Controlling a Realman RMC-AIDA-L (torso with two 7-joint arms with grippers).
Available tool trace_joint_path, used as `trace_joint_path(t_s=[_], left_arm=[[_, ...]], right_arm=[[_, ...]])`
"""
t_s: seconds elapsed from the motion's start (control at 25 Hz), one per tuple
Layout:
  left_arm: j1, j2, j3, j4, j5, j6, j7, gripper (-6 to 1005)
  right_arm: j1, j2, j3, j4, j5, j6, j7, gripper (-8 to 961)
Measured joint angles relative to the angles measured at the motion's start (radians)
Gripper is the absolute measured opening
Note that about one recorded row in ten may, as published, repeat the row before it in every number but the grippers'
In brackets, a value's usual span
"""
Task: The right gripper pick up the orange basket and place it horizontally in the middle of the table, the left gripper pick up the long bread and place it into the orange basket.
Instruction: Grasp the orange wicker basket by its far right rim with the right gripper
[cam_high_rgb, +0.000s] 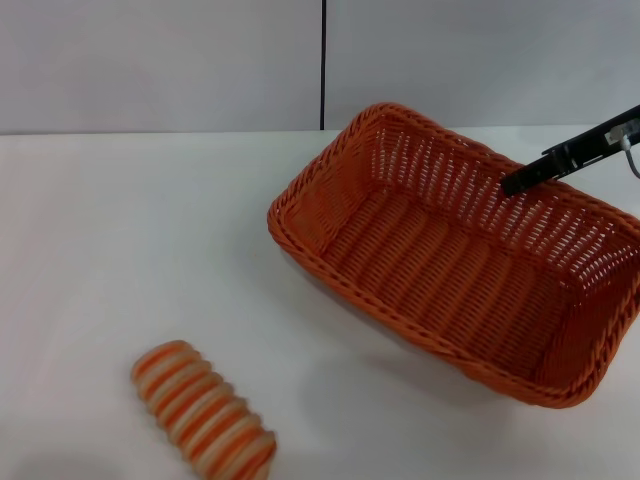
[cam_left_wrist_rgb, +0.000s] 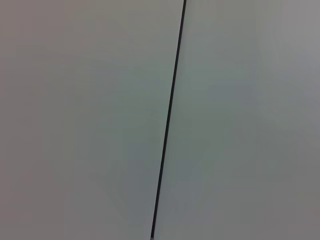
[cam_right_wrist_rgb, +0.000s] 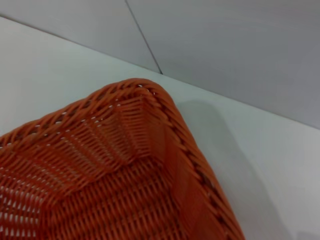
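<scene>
The basket (cam_high_rgb: 455, 250) sits on the white counter (cam_high_rgb: 120, 250), its long axis running diagonally from the far middle toward the near right. The right pincer (cam_high_rgb: 515, 182) reaches in from the right over the basket's far rim; whether it is apart or together cannot be told. The bread (cam_high_rgb: 203, 410) lies well left and nearer than the basket, roughly parallel to it, with bare counter between them. The left pincer is out of sight.
</scene>
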Motion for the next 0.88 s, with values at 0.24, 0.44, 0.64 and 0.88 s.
trace_joint_path(t_s=[0.24,0.44,0.64,0.88], left_arm=[[-0.001,0.000,0.000,0.000,0.000,0.000,0.000,800],[-0.003,0.000,0.000,0.000,0.000,-0.001,0.000,799],[-0.008,0.000,0.000,0.001,0.000,-0.010,0.000,798],[-0.012,0.000,0.000,0.014,0.000,-0.014,0.000,797]], right_arm=[[-0.002,0.001,0.009,0.054,0.011,-0.067,-0.048,514],[-0.001,0.002,0.005,0.072,0.065,-0.084,-0.077,513],[0.006,0.008,0.005,0.126,0.073,-0.122,-0.105,512],[0.008,0.012,0.002,0.172,0.077,-0.168,-0.118,511]])
